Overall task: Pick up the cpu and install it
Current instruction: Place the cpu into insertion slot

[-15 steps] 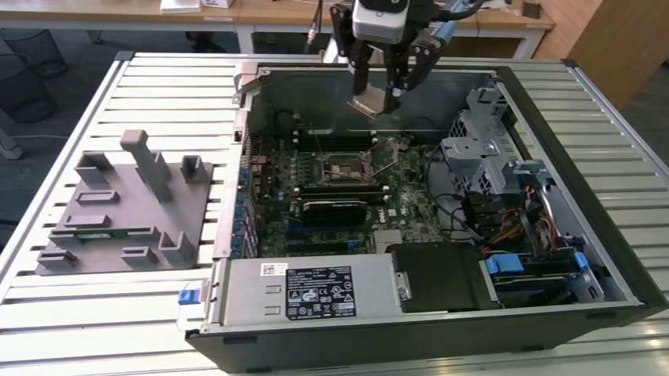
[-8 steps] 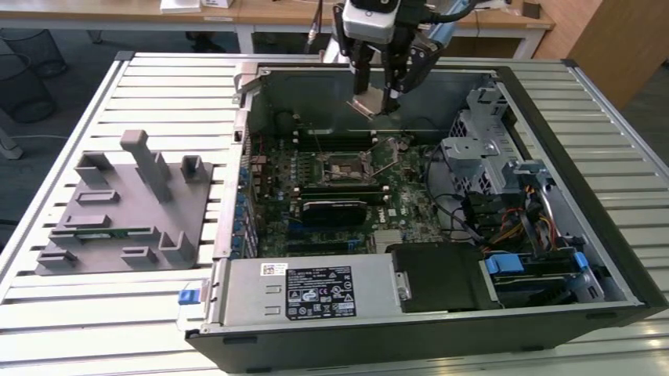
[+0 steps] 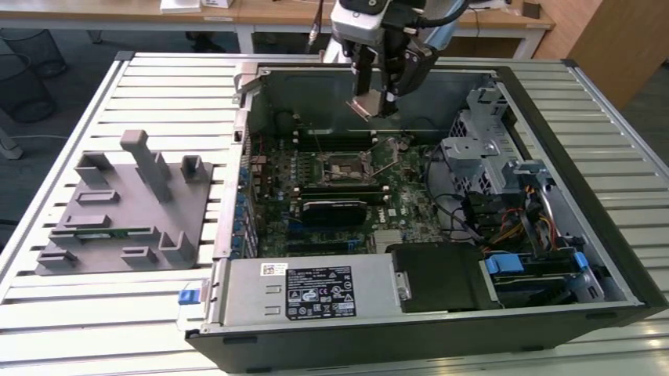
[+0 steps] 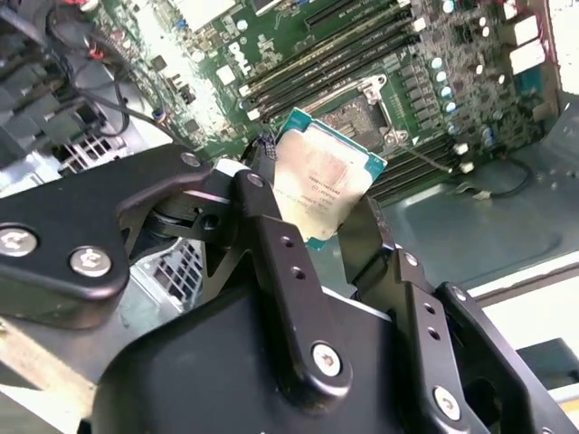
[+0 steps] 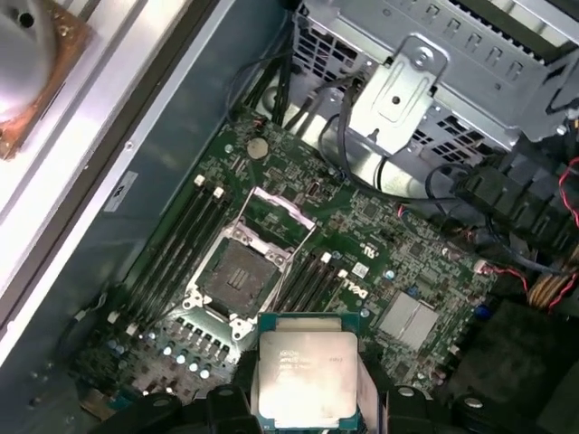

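- Right now I see the gripper (image 3: 374,100) hanging above the open computer case (image 3: 585,168), over the far part of it in the exterior view.
- Its fingers (image 4: 271,226) are clamped on the cpu (image 4: 327,176), pinching it by two opposite edges, with the silvery top facing the second wrist camera.
- The cpu is in the air, well clear of the motherboard (image 5: 398,262), and touches nothing but the fingers.
- From the first wrist view I can see the socket (image 5: 237,276) lying on the board beyond the chip, with its metal frame (image 5: 282,212) swung up.
- Dark memory slots (image 5: 185,240) run along both sides of the socket.
- On the exterior view's left, a grey fixture tray (image 3: 115,188) sits on the slatted table (image 3: 157,78), well apart from the case, with a green memory stick (image 3: 102,231) lying in it.
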Action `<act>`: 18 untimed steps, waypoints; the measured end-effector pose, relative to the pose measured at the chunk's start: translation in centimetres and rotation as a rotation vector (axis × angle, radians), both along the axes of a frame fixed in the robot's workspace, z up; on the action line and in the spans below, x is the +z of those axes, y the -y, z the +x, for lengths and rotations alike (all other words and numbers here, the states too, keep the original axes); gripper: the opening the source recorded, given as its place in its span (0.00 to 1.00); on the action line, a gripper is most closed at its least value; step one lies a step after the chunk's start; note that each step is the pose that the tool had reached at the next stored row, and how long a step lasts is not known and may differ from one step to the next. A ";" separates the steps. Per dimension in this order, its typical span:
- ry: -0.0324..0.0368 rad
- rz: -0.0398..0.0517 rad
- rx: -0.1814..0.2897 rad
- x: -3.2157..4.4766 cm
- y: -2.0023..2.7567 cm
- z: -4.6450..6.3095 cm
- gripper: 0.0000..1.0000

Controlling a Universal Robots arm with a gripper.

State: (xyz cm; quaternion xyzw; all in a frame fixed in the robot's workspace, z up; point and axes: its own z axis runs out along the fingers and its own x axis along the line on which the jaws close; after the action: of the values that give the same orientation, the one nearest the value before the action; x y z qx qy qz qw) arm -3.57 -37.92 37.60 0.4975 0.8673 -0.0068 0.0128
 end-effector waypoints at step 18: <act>0.0001 0.0000 -0.297 -0.53 0.00 -0.1 0.53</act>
State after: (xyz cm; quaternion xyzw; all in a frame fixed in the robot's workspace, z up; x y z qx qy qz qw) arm -3.67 -37.92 37.08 0.6204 0.7842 -0.0085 0.0117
